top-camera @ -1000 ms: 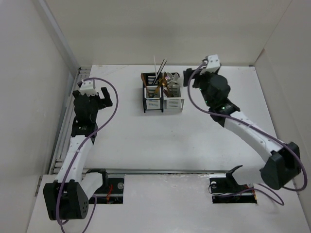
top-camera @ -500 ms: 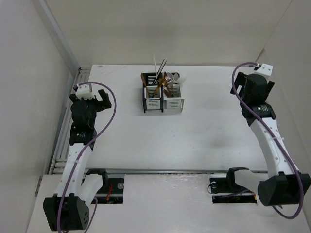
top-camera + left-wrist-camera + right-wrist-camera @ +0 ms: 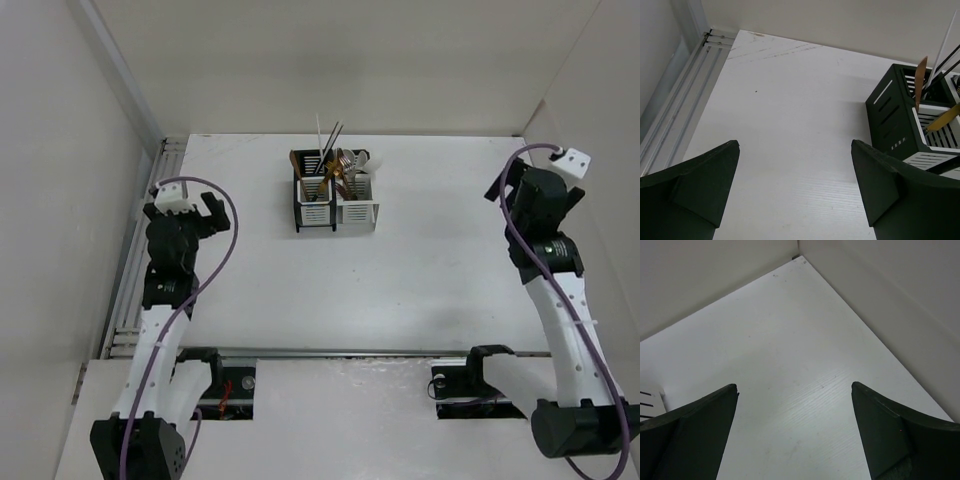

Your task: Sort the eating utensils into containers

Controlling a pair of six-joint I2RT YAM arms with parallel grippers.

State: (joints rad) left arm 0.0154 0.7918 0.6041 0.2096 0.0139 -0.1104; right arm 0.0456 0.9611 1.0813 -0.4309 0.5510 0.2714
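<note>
The containers, a black caddy (image 3: 312, 205) and a white caddy (image 3: 358, 205) joined side by side, stand at the back middle of the table. The eating utensils (image 3: 335, 160) stand upright in them: copper-gold pieces, thin dark sticks and a white stick. My left gripper (image 3: 181, 210) hovers open at the left with nothing between its fingers. In the left wrist view the black caddy (image 3: 890, 120) and a copper handle (image 3: 921, 75) lie to the right of that gripper (image 3: 795, 150). My right gripper (image 3: 538, 186) is open and empty at the far right, well away from the caddies.
Side walls close in on both sides, and a metal rail (image 3: 140, 240) runs along the left table edge. The right wrist view shows the table's back right corner (image 3: 797, 257) and a sliver of the white caddy (image 3: 650, 400) at the left.
My right arm has swung from beside the white caddy out to the right edge of the table. The left arm has drawn back slightly toward its base.
</note>
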